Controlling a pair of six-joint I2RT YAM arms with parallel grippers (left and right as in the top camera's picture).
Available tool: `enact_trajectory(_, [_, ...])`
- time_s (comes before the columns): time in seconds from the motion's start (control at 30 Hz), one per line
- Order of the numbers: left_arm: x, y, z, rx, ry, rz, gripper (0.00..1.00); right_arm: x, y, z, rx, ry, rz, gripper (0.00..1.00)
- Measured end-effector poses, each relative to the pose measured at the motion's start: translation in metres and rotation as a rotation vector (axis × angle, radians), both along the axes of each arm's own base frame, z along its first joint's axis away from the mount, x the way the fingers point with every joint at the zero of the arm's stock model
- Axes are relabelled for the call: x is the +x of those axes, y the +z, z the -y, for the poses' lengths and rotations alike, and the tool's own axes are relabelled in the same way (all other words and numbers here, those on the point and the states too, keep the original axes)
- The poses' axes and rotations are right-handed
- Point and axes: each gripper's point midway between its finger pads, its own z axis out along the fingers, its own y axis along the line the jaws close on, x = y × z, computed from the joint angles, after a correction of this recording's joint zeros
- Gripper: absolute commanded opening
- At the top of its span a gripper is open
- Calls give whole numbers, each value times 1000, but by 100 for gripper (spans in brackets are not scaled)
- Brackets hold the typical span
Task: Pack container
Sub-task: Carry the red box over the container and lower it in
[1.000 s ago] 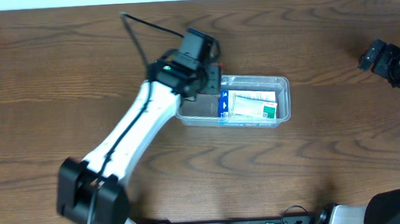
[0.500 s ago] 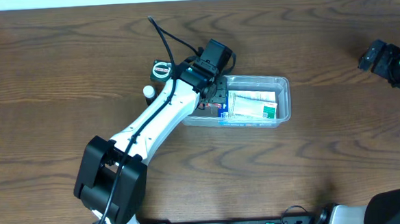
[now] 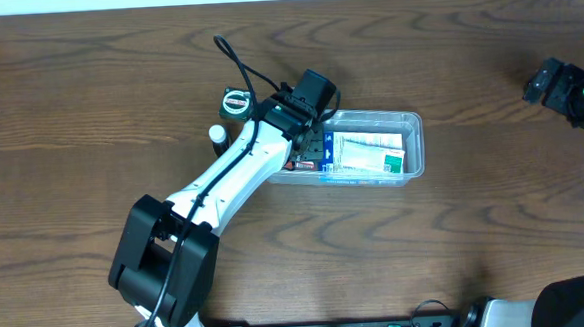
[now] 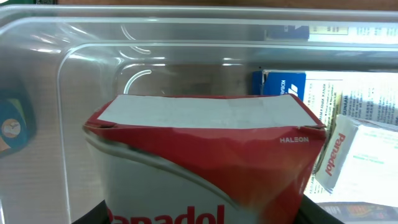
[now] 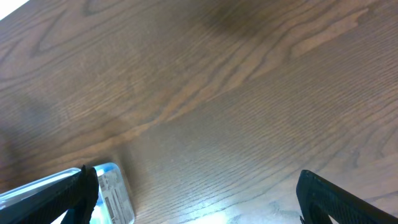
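Looking down from overhead, you are seeing the container (image 3: 379, 112) sitting near the middle of the wooden surface (image 3: 88, 84). The left pincer (image 3: 309, 151) is reaching into its left end and pinching a red Panadol box (image 3: 300, 164). A blue-and-white box (image 3: 363, 150) is lying flat in the right part of the tub. A white cap (image 3: 216, 134) and a round green-rimmed item (image 3: 235, 102) are resting just outside, to the left. The right pincer (image 3: 553, 82) is hovering well apart at the far right edge.

In the left wrist view, the red Panadol box is filling the frame between the dark fingers (image 4: 93, 216), inside the container's clear walls and beside the blue-and-white box.

In the right wrist view, the fingers (image 5: 78, 193) are standing spread wide over bare wood, gripping nothing.
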Motion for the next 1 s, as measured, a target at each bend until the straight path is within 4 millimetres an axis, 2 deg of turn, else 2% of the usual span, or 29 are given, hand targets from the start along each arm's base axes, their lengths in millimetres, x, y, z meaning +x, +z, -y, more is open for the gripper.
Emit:
enact_trajectory(0.27, [3, -2, 1, -3, 12, 7, 51, 0, 0, 0, 0, 0, 0, 99])
enact_trajectory(0.6, [4, -45, 1, 45, 12, -58, 51, 0, 0, 0, 0, 0, 0, 99])
enact_trajectory(0.83, [6, -51, 3, 46, 12, -58, 52, 0, 0, 0, 0, 0, 0, 99])
enact_trajectory(0.87, [6, -52, 3, 46, 12, -59, 60, 0, 0, 0, 0, 0, 0, 99])
enact_trajectory(0.93, [7, -52, 3, 44, 13, -57, 66, 0, 0, 0, 0, 0, 0, 99])
enact_trajectory(1.0, [8, -52, 4, 42, 14, -52, 67, 0, 0, 0, 0, 0, 0, 99])
